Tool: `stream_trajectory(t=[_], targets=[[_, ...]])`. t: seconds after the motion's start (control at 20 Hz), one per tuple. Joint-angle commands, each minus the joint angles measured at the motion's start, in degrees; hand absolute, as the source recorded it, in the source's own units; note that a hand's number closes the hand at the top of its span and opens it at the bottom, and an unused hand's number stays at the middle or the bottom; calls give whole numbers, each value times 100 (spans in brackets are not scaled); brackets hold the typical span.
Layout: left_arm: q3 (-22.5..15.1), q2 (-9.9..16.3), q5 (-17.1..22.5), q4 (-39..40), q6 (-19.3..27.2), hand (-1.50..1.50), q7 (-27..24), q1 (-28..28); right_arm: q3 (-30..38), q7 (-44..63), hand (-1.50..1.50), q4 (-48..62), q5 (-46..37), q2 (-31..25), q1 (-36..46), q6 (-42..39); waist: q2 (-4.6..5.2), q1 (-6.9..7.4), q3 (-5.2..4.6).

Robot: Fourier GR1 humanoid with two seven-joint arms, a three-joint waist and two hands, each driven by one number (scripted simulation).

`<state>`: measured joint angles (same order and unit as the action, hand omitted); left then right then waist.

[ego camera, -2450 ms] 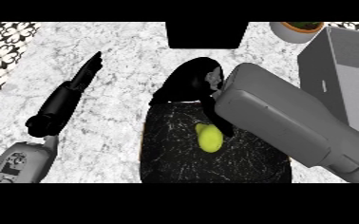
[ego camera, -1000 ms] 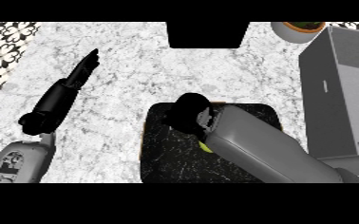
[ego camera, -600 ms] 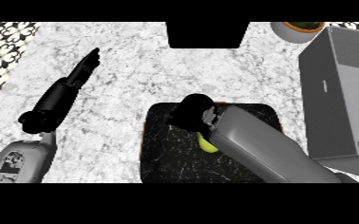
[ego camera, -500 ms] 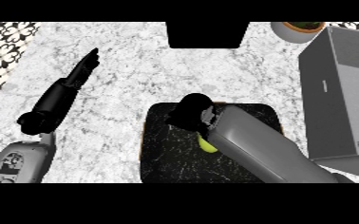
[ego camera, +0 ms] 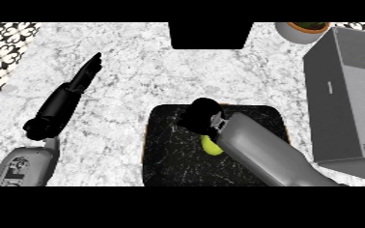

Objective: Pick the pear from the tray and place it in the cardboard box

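One pear [ego camera: 209, 145] is seen, yellow-green, lying on the single dark tray [ego camera: 171, 159] near its middle. Only a small part of the fruit shows, since the grey right forearm [ego camera: 267, 157] crosses over it from the lower right and covers the rest. One cardboard box [ego camera: 335, 96] is placed at the right side of the marble counter [ego camera: 143, 67], well apart from the pear; it appears grey, and its right side is cut off by the view's edge. One potted plant [ego camera: 305, 29] is found at the top right, cut by the upper band, just beyond the box's far corner. One black rectangular object [ego camera: 211, 35] is set at the top centre; what it is cannot be made out. A patterned strip [ego camera: 16, 41] is glimpsed at the far left edge.

Two hands are counted. The right hand [ego camera: 202, 116] is held over the far part of the tray, just beyond the pear, as a dark bunched mass; whether its fingers are curled or around anything cannot be told, because black is laid against the black tray. The left hand [ego camera: 80, 81] is stretched flat over the counter at the left, fingers straight and released, nothing held, well apart from the tray. The tray's near edge is cut off by the lower band
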<state>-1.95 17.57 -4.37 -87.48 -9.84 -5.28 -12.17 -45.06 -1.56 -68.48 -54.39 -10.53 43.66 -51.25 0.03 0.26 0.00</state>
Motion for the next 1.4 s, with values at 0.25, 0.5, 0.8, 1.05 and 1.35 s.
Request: stream_trajectory(t=[0.25,0.5,0.8,1.05,1.35], targets=[[199,57,17,154,-323,0,108,-204,-217,-1307,150,929,-596,-37,-73,931,21,49,2],[192,17,92,-507,-355,0,336,154,-102,-1589,150,712,-777,47,-222,1492,1,58,3],[399,4,81,38,-399,0,65,-75,-67,-1765,150,385,-1043,250,-551,2052,-3,-18,1],[382,-55,-1,-235,-238,0,151,242,395,-2034,150,-1175,-692,-687,-1780,3068,-78,-312,13],[545,-42,-100,-256,-12,0,101,507,1169,-3034,150,-2749,22,-1961,-3353,4352,-140,-705,21]])
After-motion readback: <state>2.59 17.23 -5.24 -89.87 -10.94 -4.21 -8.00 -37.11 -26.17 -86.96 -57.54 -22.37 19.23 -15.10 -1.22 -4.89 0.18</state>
